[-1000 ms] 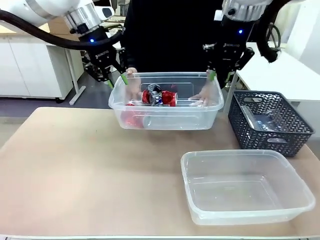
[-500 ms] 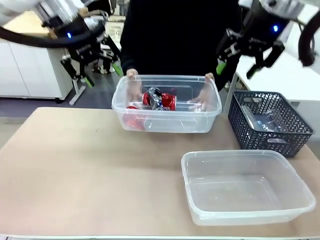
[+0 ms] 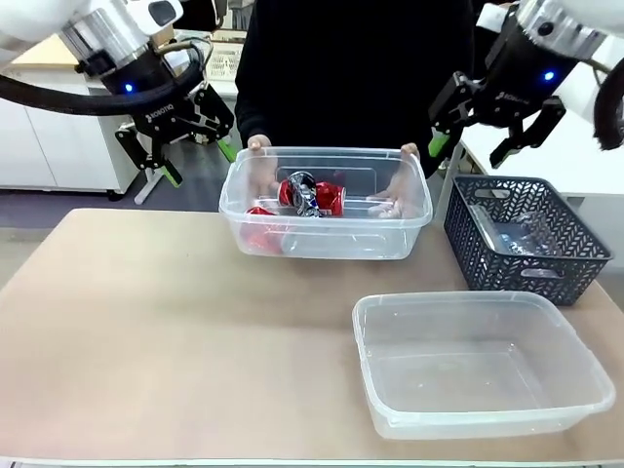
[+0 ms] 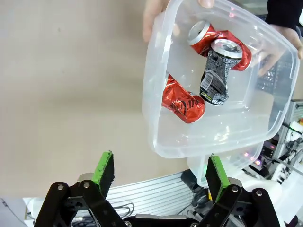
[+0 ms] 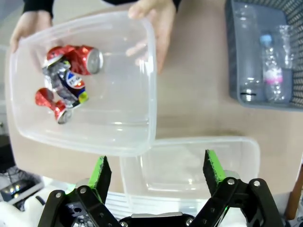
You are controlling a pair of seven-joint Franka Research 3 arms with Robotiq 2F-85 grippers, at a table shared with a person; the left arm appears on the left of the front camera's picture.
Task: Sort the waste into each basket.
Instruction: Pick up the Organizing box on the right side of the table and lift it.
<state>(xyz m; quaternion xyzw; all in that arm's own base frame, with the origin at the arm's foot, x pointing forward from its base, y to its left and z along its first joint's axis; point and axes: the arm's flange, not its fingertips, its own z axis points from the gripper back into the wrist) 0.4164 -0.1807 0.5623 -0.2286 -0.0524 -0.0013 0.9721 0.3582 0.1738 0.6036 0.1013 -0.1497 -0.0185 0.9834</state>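
Left claw [image 3: 198, 162] open | right claw [image 3: 470, 152] open | crumpled cans [image 3: 310, 193], clear tub [image 3: 326, 240]

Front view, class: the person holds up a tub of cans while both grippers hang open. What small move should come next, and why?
Probably the left gripper should descend into the held tub toward a red can. It is open, empty, and beside the tub's rim, while the near tub lies empty.

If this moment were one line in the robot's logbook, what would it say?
person's hands hold tub with crushed cans | left gripper open | right gripper open | near tub empty
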